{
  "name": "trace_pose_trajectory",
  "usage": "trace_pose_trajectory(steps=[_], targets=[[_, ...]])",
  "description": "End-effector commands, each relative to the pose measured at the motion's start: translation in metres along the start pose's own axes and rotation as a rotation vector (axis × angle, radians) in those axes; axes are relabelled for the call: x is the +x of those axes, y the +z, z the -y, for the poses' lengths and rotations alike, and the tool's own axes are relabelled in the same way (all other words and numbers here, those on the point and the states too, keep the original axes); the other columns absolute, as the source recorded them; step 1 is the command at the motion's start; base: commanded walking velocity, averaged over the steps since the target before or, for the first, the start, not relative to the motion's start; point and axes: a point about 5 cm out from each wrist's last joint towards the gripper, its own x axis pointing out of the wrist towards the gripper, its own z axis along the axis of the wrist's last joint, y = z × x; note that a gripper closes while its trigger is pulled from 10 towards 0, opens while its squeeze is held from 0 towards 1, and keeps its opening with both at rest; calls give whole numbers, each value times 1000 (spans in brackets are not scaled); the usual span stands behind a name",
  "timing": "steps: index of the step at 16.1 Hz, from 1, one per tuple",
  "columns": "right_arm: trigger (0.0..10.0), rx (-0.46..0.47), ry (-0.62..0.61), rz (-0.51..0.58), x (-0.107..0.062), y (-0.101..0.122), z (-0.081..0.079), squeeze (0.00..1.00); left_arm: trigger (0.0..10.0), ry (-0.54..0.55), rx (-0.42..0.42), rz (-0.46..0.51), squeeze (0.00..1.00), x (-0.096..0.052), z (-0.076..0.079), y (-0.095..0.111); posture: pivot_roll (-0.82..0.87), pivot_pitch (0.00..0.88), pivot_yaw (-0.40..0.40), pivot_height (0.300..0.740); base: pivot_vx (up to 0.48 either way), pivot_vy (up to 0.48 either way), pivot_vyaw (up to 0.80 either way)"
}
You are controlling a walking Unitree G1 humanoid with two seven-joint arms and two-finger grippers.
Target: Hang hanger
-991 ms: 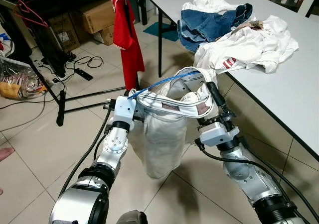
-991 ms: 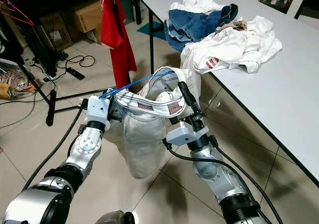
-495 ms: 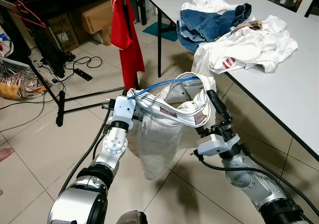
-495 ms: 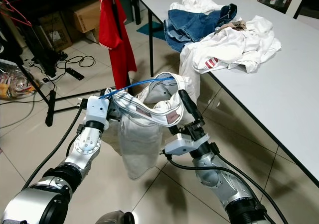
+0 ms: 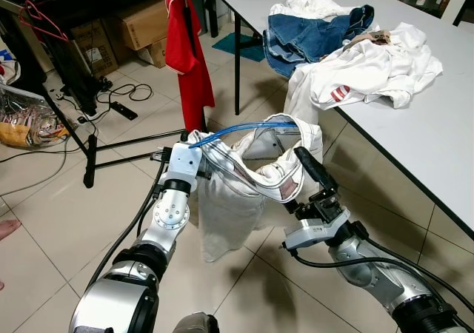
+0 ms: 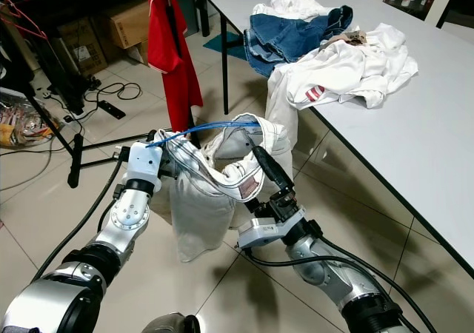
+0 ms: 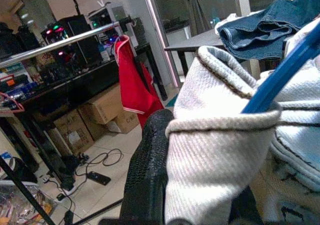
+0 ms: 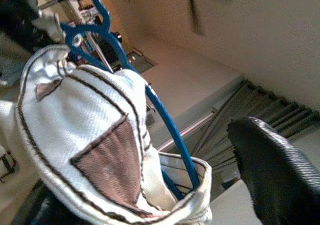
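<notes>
While the blue hanger (image 5: 244, 129) sits threaded through the waistband of the white garment (image 5: 229, 200) at the centre of the left eye view, the rail it belongs on, a clothes rack (image 5: 81, 118) with a red shirt (image 5: 189, 48) already hanging from it, stands well apart at the upper left. The left gripper (image 5: 204, 159) is at the left end of the waistband; in its wrist view one black finger (image 7: 147, 170) presses against a fold of the white cloth, so it looks clamped on the garment, with the hanger's blue wire running just beside it. The right gripper (image 5: 307, 172), lower right of centre, points up into the other side of the waistband; its fingers are apart, with the cloth between them.

The main risk, as I judge it, is that the garment is only loosely gathered on the hanger. If the two arms spread or tilt unevenly on the way to the rack, the cloth could slide off one end and drop to the tiled floor (image 5: 67, 214). The hook could also miss the rail or snag the red shirt. A table (image 5: 444, 126) piled with clothes stands close on the right, and a swing of the right arm could catch its edge.
</notes>
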Motion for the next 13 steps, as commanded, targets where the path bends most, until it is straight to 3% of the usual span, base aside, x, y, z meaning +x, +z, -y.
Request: trace_pose_trajectory(steps=[1,3,4,5,6,7,8,9,10,11,12,13], targets=[[10000,-32,7,27,3,2,0,0,10000,48,-6,56,0,5,-6,9,4,0,82,740,0,0,0],[10000,-55,-1,30,3,1,1,0,10000,47,-3,59,0,5,-6,9,4,0,82,740,0,0,0],[10000,-101,-15,46,2,0,3,59,10000,47,-1,60,0,5,-6,9,2,0,83,740,0,0,0],[10000,-131,-34,61,1,0,6,486,10000,47,1,61,0,5,-6,9,2,0,83,740,0,0,0],[10000,-160,-24,76,2,0,8,1000,10000,47,4,63,0,5,-6,9,0,0,84,740,0,0,0],[10000,-181,-19,81,2,1,8,1000,10000,47,5,64,0,5,-6,9,0,0,84,740,0,0,0],[10000,-191,-4,78,2,-1,6,933,10000,47,6,65,0,5,-6,10,0,0,84,740,0,0,0],[10000,-174,4,61,-1,-3,5,635,10000,46,7,67,0,5,-6,10,0,0,84,740,0,0,0],[10000,-152,5,38,-4,-6,5,549,10000,45,9,69,0,5,-6,10,3,0,83,740,0,0,0],[10000,-136,3,23,-5,-8,5,541,10000,44,11,70,0,5,-6,10,3,0,83,740,0,0,0],[10000,-46,-31,-58,-11,-17,8,392,10000,42,20,74,0,5,-6,10,3,0,85,740,0,0,0],[10000,45,-71,-128,-16,-25,13,145,10000,41,26,76,0,5,-6,10,3,0,85,740,0,0,0]])
